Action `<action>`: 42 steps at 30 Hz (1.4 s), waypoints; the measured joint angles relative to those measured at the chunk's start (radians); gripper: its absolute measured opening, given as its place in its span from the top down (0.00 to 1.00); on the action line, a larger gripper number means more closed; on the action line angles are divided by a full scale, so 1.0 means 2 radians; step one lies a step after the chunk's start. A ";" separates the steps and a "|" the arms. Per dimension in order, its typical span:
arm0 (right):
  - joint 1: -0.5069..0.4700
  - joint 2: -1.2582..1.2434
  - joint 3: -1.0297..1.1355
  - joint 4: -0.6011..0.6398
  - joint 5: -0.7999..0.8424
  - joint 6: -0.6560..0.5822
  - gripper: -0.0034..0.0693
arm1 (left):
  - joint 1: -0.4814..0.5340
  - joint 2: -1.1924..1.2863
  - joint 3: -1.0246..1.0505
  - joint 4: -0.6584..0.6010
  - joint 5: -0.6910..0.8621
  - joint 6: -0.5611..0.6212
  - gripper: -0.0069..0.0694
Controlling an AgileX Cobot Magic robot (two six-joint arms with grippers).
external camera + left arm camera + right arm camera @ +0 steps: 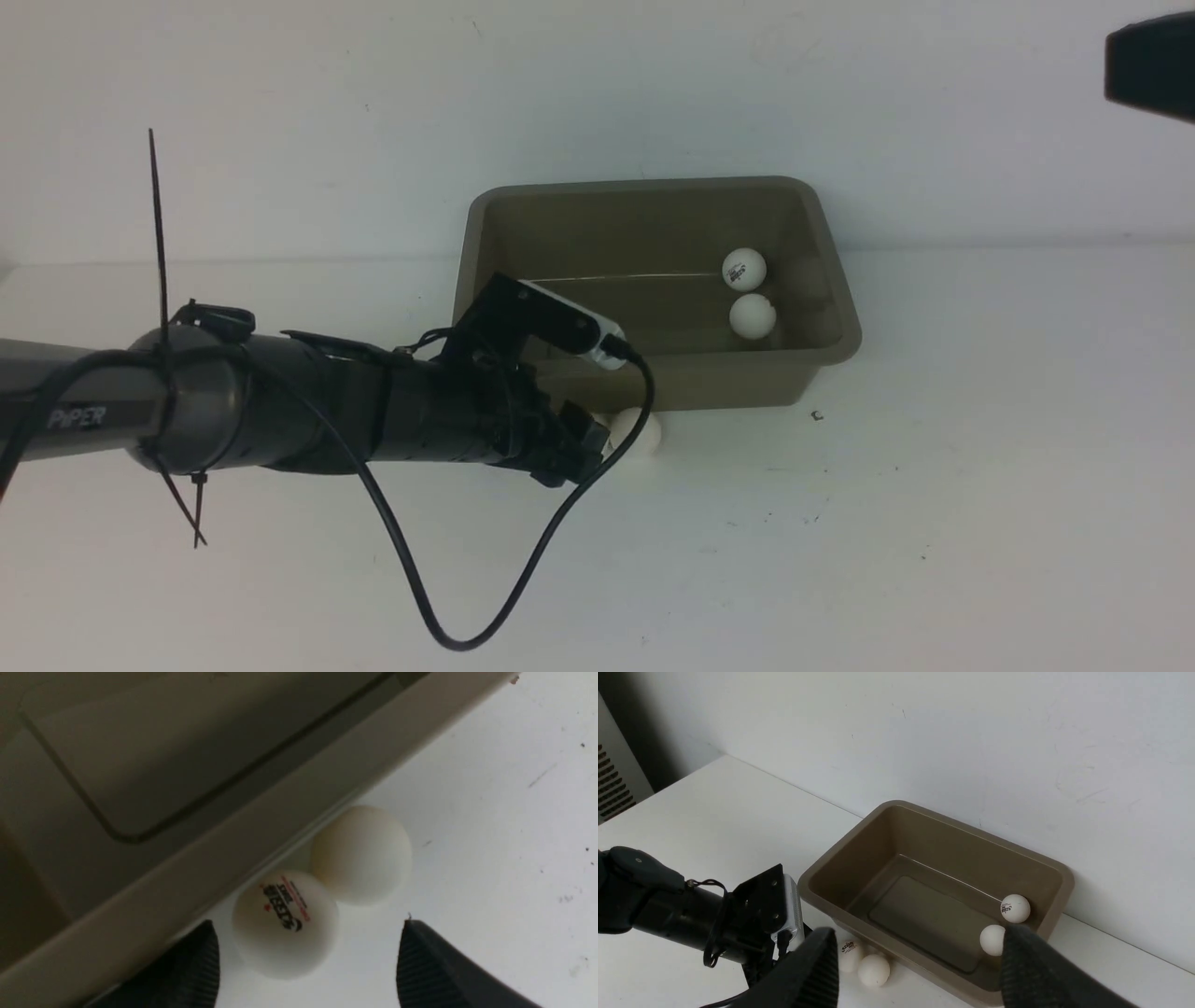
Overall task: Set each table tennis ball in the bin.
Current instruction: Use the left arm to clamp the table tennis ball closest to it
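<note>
1. Two table tennis balls lie inside the bin (653, 185), at the right end of its floor, a little right of centre in the front frame. The printed bin ball (744, 269) sits just above the plain bin ball (752, 315) in the frame, the two close together.
2. The other two are on the table (934, 523) outside the bin, against its near wall and touching each other: the printed loose ball (285, 924) and the plain loose ball (362, 854). In the front frame, one of them peeks out below the bin's lower left corner, partly behind the gripper.
3. The bin stands upright in the middle of the front frame, its far side against the white wall (597, 93).
4. The left gripper (308, 927) is down at table level with its jaws apart, one finger on each side of the printed loose ball. The ball lies nearer one finger, with a clear gap to the other, so it is not clamped.
5. The left arm (280, 401) enters from the left edge of the front frame and reaches to its centre. A black cable (448, 635) loops below it.
6. The right gripper (920, 952) hangs high over the table with its jaws wide apart and nothing between them, looking down on the bin.
</note>
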 joint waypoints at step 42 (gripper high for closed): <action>0.000 0.000 0.000 -0.013 -0.009 0.000 0.36 | 0.000 0.066 -0.041 0.000 -0.011 -0.012 0.36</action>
